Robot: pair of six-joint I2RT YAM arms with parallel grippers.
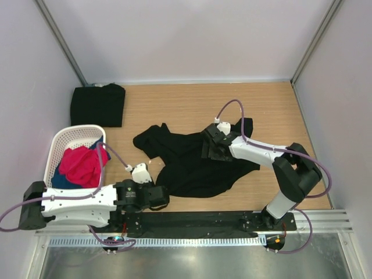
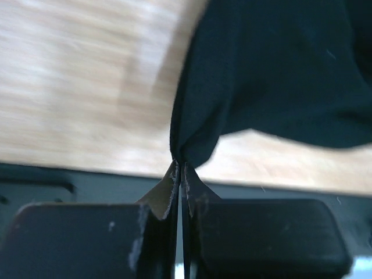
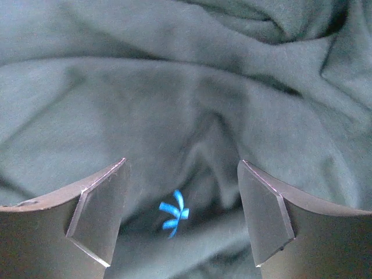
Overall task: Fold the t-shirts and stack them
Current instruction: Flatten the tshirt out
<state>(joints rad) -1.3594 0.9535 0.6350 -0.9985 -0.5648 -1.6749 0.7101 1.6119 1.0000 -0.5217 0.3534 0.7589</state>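
- Light wooden tabletop [image 1: 192,104] under and ahead of the right gripper [image 1: 208,146].
- Plain pale walls [image 1: 186,35] beyond it and to both sides.
- Grey metal strip [image 1: 174,261] behind it.

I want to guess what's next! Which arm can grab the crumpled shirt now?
Probably the right: the right gripper is open just above the shirt, while the left gripper is shut on the shirt's edge.

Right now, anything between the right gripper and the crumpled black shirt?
Nothing visible. The right gripper is open directly over the crumpled shirt, with only that cloth showing between its fingers. The left gripper is shut on the same shirt's edge.
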